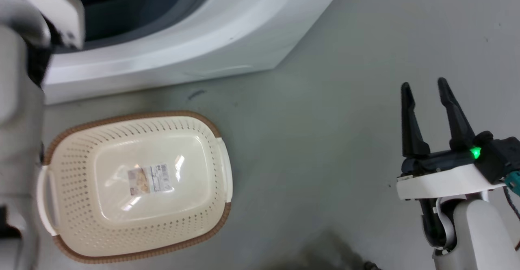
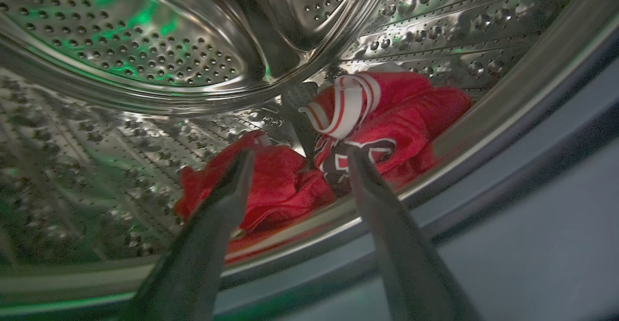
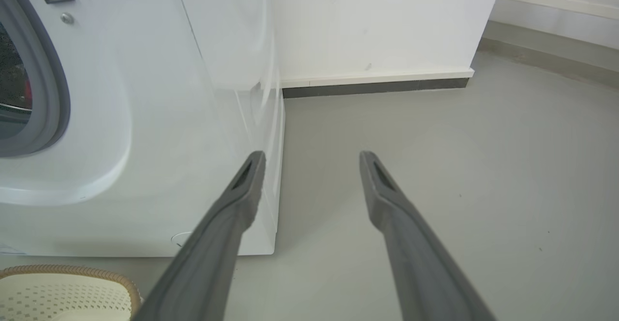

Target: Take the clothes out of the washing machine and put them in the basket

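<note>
Left gripper point(image 2: 301, 153), spread, faces crumpled red clothes point(image 2: 411, 113), one white-striped.

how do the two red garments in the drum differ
The plain garment is solid red; the striped garment carries white stripes and a dark patterned patch. The plain garment lies lower left in the left wrist view, the striped garment upper right. Both are red, crumpled and ungripped in the drum.

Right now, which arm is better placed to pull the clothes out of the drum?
Left. The left gripper is open and points into the drum, aimed at the clothes. The right gripper, also open, hangs over the floor beside the washing machine.
</note>
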`<state>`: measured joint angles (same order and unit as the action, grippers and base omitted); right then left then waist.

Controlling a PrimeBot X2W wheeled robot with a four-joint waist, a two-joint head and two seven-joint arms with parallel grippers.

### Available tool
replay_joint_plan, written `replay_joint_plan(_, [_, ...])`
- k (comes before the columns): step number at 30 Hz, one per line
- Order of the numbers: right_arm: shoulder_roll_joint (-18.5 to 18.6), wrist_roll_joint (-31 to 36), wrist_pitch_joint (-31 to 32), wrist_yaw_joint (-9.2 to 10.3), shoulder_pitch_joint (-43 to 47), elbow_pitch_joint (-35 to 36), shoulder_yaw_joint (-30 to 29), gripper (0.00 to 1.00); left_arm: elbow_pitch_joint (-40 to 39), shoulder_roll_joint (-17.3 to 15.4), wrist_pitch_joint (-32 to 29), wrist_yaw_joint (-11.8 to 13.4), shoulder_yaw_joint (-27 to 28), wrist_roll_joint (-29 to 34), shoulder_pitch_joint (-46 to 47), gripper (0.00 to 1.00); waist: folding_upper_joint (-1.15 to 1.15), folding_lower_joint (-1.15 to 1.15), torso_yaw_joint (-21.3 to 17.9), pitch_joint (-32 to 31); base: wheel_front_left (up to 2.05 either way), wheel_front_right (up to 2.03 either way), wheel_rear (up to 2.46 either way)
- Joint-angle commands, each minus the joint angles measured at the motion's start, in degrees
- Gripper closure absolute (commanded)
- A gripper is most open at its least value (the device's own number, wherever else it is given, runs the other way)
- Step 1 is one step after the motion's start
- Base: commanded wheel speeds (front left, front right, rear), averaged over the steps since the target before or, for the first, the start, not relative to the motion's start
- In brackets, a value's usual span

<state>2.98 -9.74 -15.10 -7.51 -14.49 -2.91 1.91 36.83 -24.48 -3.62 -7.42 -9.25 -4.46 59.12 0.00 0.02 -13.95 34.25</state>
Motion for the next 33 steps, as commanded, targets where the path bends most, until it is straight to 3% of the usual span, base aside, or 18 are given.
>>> replay_joint_plan(1, [-0.19,-0.35,-0.1,0.04,-1.43,0.12,0.63,0.0,0.41,-1.1,-1.23,0.02,-0.29,-0.38,2.12,0.0,0.0,-0.02,-2.53,5.08,0.0,0.0,0.0])
replay_joint_plan(7, [-0.16,-2.86,-0.1,0.04,-3.05,0.68,2.98,0.0,6.65,-6.97,-16.38,0.0,-7.02,-3.12,19.2,0.0,0.0,-0.02,-5.13,10.46,0.0,0.0,0.0])
replay_joint_plan(16, [-0.16,-5.75,-0.1,0.04,-4.23,2.55,7.1,0.0,10.98,-13.74,-34.59,-0.01,-13.42,-6.68,36.34,0.0,0.0,-0.02,-8.76,16.08,0.0,0.0,0.0])
replay_joint_plan(25, [-0.15,-8.16,-0.11,0.05,-4.42,4.76,8.27,0.0,12.64,-18.04,-46.06,-0.02,-16.53,-8.2,41.3,0.0,0.0,-0.02,-11.15,18.83,0.0,0.0,0.0])
replay_joint_plan(33, [-0.15,-8.51,-0.11,0.05,-4.44,5.36,8.67,0.0,12.09,-19.58,-50.6,-0.02,-17.78,-11.22,38.4,0.0,0.0,-0.02,-11.41,20.11,0.0,0.0,0.0])
